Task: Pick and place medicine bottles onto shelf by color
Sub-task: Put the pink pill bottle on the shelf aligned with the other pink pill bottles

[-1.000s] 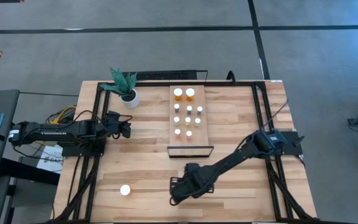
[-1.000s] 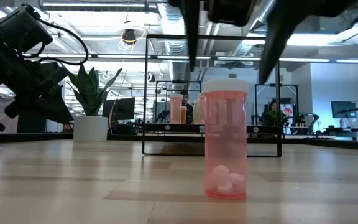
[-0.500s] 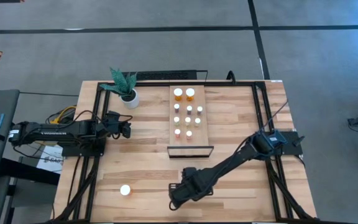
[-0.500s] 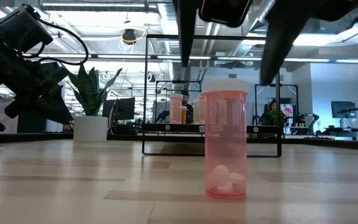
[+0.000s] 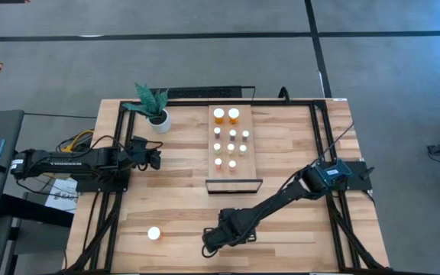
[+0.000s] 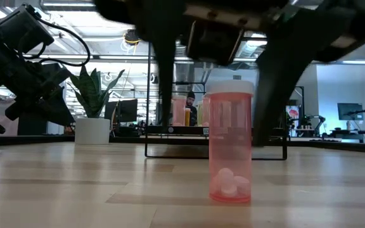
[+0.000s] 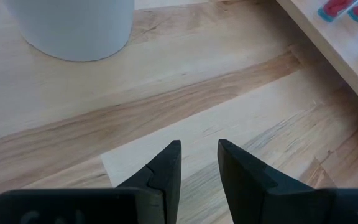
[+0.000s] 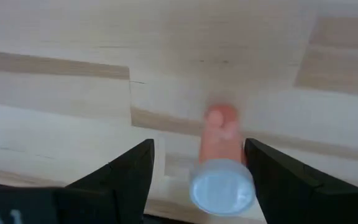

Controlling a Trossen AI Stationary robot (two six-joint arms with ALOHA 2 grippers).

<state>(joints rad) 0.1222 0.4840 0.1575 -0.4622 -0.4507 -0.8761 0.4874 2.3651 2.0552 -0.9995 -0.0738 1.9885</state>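
Observation:
One orange medicine bottle [image 5: 153, 233] with a white cap stands upright on its base on the tabletop near the front left. A second, pink bottle at the front middle shows close up in the low view [image 6: 231, 152], with white pills at its bottom. My right gripper [image 5: 205, 247] is open just above this pink bottle and touches nothing. In the right wrist view the pink bottle [image 8: 222, 140] shows ahead between the two fingers. The shelf [image 5: 250, 164] lies at the table's middle back and carries several small bottles [image 5: 231, 136]. My left gripper [image 5: 156, 159] waits at the left, narrowly open and empty.
A white pot with a green plant [image 5: 157, 116] stands at the back left, close to my left gripper. The shelf's black frame [image 5: 234, 186] stands at its near short end. Bare tabletop lies around the front left bottle.
My right gripper has moved toward the table's left edge and down, closing in on the pink bottle, with its fingers still apart. The bottle has stayed in place.

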